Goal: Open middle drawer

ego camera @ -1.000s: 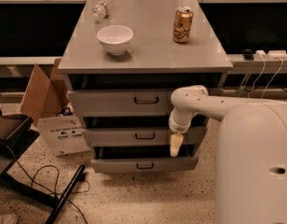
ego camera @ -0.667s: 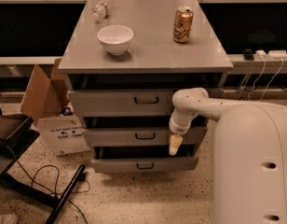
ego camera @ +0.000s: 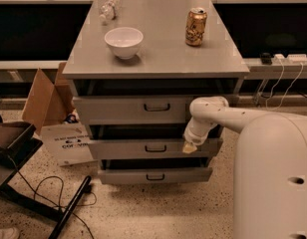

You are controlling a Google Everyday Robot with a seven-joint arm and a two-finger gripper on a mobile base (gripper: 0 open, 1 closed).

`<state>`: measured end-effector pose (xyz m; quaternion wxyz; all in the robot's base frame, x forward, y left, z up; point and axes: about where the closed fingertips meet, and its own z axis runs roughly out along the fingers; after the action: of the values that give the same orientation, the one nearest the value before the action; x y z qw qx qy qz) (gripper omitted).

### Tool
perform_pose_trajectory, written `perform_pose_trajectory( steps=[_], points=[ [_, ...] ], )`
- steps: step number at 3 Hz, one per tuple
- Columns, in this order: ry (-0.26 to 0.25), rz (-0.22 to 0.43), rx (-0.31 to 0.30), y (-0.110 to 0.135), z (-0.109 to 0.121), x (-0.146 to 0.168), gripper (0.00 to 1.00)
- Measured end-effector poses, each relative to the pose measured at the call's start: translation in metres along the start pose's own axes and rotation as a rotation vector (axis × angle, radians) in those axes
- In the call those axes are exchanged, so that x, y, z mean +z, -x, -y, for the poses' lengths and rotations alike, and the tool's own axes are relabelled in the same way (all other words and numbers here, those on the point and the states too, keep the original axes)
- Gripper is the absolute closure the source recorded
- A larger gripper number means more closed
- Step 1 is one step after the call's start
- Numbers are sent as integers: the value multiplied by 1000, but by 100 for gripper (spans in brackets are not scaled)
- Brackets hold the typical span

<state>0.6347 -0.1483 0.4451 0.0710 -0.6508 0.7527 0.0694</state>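
The middle drawer (ego camera: 143,149) is the second of three grey drawers in a grey cabinet, with a small dark wire handle (ego camera: 156,148) at its centre. Its front stands slightly proud, with a dark gap above it. My gripper (ego camera: 189,146) hangs from the white arm (ego camera: 208,114) with its yellowish tip pointing down. It sits against the right part of the middle drawer's front, to the right of the handle and not on it.
A white bowl (ego camera: 123,42), a gold can (ego camera: 196,27) and a lying clear bottle (ego camera: 107,10) are on the cabinet top. The top drawer (ego camera: 128,108) and bottom drawer (ego camera: 155,176) flank the middle one. A cardboard box (ego camera: 49,103), a black stand and cables lie at left. My white body (ego camera: 273,178) fills the right.
My arm has shifted slightly right and the gripper tip has gone down a little, at the middle drawer's front. The drawer is partly open and has come out slightly further.
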Motion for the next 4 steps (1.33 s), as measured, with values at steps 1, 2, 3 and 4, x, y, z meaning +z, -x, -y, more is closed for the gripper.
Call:
perform_pose_trajectory(
  steps=[1,2,3,4],
  points=[
    [-1,0,0,1,0,-6,93],
    [-41,16,116,-30,-22,-20,100],
    [26,-9,140,-44,-60,1,81],
    [26,-10,139,-43,-60,1,58]
  ],
)
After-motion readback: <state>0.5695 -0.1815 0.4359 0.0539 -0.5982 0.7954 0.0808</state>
